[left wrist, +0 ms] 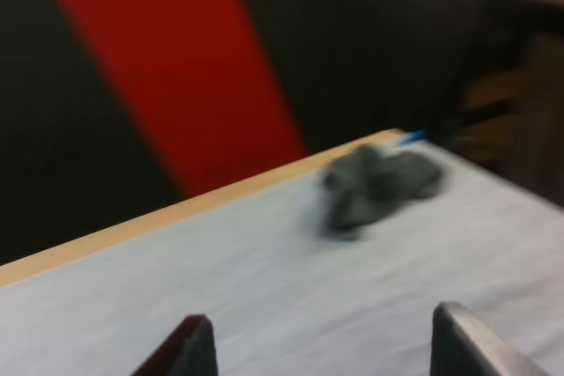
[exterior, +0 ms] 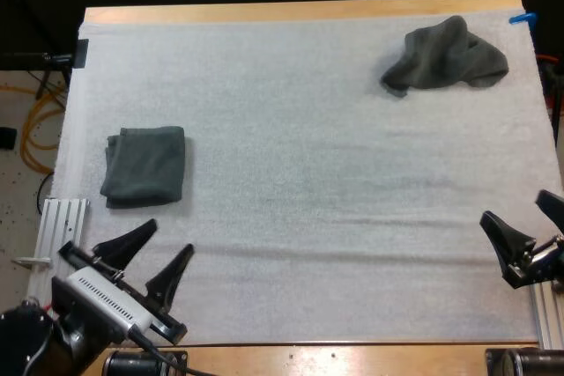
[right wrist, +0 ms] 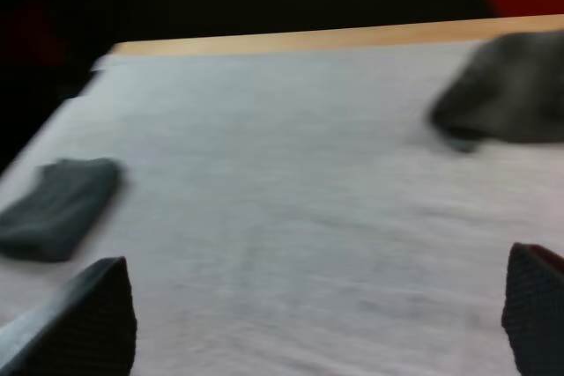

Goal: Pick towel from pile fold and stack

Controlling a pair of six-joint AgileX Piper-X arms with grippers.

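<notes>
High view: crumpled dark grey-green towel [exterior: 445, 57] sits upper right of frame on the white textured mat [exterior: 308, 173], near the mat's far and right edges; 1 folded dark grey-green towel [exterior: 145, 165], a flat rectangular pad, lies at the left of frame, close to the mat's left edge; the 2 towels are well apart with bare mat between them; mat covers the wooden table [exterior: 300, 11], with a wood strip visible along the far side; left gripper [exterior: 169, 237] is lower left of frame, just on the near side of the folded towel, not touching it, its 2 black fingers spread wide with nothing between them; right gripper [exterior: 513, 207] is at the lower right edge of frame, well clear of the crumpled towel, also spread and holding nothing; left wrist view: both fingers [left wrist: 189, 350] stand apart over bare mat, with the crumpled towel ahead near the table's far corner; right wrist view: fingers [right wrist: 88, 319] wide apart, folded towel off to 1 side, crumpled towel to the other, neither touched.
</notes>
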